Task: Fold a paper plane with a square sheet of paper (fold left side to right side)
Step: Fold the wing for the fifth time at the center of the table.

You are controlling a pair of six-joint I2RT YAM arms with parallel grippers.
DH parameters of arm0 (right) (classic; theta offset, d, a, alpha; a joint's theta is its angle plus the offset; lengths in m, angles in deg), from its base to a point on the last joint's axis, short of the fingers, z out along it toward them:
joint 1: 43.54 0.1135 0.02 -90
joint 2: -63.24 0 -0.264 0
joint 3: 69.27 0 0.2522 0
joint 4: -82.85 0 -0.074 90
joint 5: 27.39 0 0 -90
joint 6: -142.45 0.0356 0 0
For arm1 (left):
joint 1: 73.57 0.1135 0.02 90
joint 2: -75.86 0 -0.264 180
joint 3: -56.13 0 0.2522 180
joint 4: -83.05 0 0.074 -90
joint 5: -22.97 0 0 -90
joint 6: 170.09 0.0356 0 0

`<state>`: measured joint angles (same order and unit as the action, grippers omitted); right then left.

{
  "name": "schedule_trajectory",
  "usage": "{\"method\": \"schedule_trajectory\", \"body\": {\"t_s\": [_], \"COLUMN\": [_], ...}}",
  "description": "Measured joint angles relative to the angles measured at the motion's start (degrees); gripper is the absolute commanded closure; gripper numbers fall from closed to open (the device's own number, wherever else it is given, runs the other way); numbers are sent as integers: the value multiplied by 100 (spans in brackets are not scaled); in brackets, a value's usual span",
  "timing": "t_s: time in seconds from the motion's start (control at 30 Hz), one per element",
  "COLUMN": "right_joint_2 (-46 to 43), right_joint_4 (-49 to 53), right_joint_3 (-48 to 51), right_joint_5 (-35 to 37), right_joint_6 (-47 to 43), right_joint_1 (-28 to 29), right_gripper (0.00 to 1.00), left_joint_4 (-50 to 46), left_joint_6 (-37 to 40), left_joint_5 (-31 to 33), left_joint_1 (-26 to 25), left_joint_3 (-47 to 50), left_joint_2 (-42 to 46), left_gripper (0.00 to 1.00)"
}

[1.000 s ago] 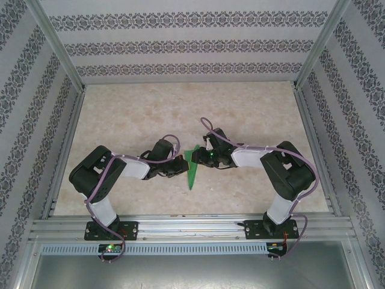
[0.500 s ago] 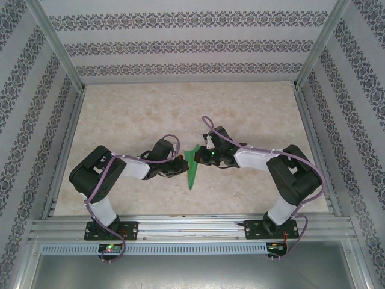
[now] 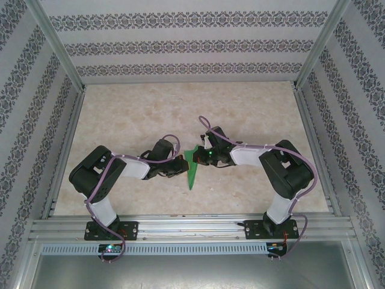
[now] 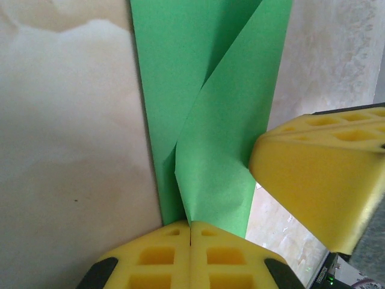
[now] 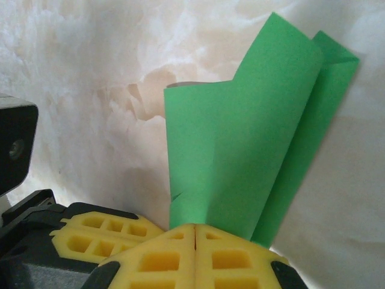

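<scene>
Change vs. a sec ago: right hand (image 3: pixel 201 158) has clenched on the raised flap of the narrow, folded bright-green paper sheet (image 3: pixel 192 173) — yellow pads (image 5: pixel 162 259) meet on it. Left hand (image 3: pixel 181 167) stays clamped on the opposite edge. Sheet sits mid-bench between both hands, its point toward the near edge — pale marbled bench (image 3: pixel 120 114) open all round, walls well apart.

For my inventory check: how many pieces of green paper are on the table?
1. The green paper is at the middle of the table, between the left arm and right arm, pinched in the jaws of both. Another could hide under them.
</scene>
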<state>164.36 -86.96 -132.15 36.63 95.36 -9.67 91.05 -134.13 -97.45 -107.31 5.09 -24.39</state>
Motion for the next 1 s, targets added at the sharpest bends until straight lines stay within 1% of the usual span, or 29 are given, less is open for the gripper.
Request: {"method": "schedule_trajectory", "body": {"t_s": [0.87,1.0], "right_joint_2": [205,245], "right_joint_4": [175,177], "right_joint_3": [-76,-76], "right_joint_5": [48,48], "right_joint_6": [-92,-92], "right_joint_1": [-2,-2], "right_gripper": [96,97], "left_joint_4": [-9,-7], "left_joint_6": [-48,-52], "left_joint_5": [20,17], "left_joint_1": [-2,-2], "left_joint_3": [0,2], "left_joint_2": [0,0], "left_gripper": [99,96]}}
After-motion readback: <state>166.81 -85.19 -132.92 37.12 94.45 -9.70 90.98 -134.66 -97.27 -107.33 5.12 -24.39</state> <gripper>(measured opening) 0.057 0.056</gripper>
